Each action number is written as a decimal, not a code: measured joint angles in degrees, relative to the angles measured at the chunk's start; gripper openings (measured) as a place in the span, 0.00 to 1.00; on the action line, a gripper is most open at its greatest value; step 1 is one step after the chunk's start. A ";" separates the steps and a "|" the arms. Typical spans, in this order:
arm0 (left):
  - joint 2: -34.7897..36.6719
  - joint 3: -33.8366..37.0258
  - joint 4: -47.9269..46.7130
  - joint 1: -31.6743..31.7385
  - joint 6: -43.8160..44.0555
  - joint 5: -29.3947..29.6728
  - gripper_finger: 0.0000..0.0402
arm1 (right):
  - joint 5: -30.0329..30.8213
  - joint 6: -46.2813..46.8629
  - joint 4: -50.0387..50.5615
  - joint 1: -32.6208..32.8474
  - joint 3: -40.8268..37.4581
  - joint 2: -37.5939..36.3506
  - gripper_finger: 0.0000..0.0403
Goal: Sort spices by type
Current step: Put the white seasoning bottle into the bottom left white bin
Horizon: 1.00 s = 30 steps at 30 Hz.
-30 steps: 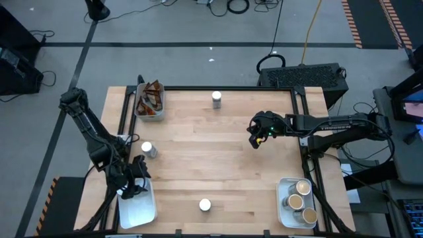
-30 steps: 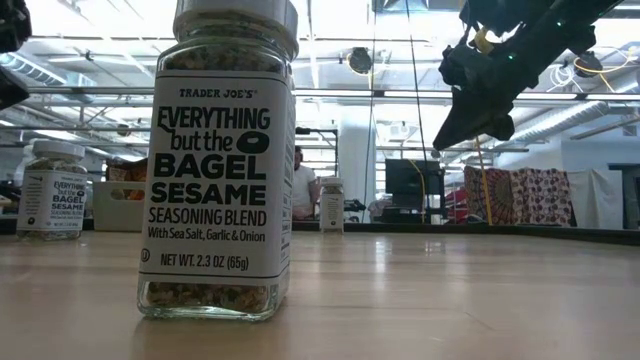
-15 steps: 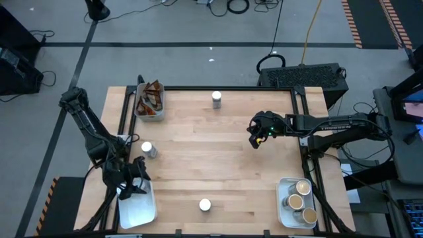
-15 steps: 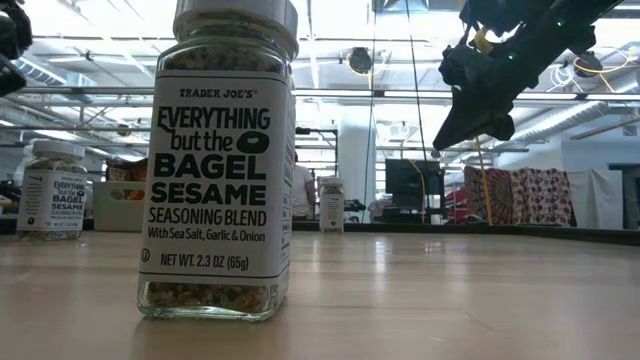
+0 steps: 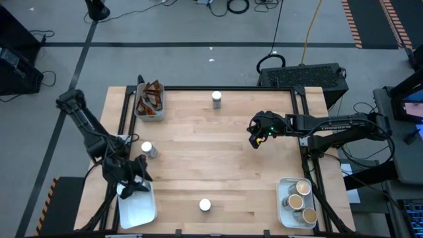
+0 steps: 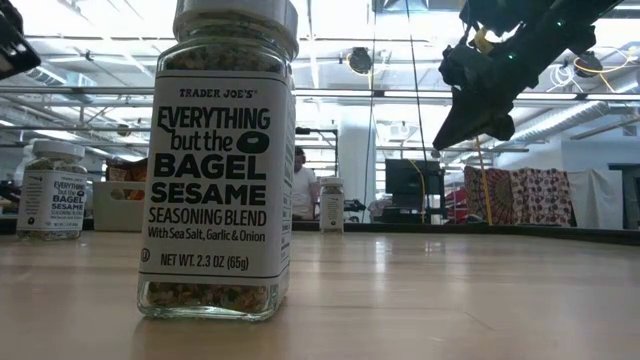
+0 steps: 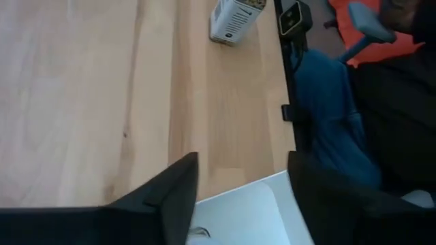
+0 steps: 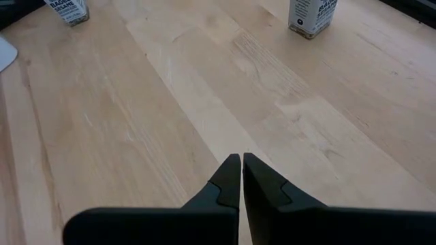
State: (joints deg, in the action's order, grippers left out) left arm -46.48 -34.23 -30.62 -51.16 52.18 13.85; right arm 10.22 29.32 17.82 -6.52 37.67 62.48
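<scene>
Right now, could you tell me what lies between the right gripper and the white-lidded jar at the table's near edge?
Only bare wood: in the high view nothing sits between the right gripper and that white-lidded jar.

Four white-lidded jars (image 5: pixel 217 98), three tan-lidded jars (image 5: pixel 303 188)

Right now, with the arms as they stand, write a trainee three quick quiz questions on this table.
1. True or false: the right claw is shut.
2. How many white-lidded jars stand loose on the wooden table?
3. Which tray holds the tan-lidded jars: A) far-left tray, B) near-left tray, C) near-right tray?

Key: 1 true. 2 three: far jar, left jar, near jar. 3 C.
</scene>
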 joint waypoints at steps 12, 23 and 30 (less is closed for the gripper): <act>-6.53 -1.24 -1.35 5.39 -1.75 -6.81 0.02 | 0.00 -0.02 -0.01 -0.01 0.00 0.00 0.00; -17.53 -6.48 -8.58 9.68 -3.58 -14.03 0.01 | 0.00 -0.02 0.00 0.00 0.00 0.00 0.00; -21.68 -10.44 -14.39 9.99 -3.39 -16.98 0.01 | -0.01 -0.22 0.00 0.00 0.00 0.00 0.00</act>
State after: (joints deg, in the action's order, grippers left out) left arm -68.16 -44.66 -45.01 -41.17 48.79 -3.13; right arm 10.20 29.10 17.82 -6.52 37.67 62.48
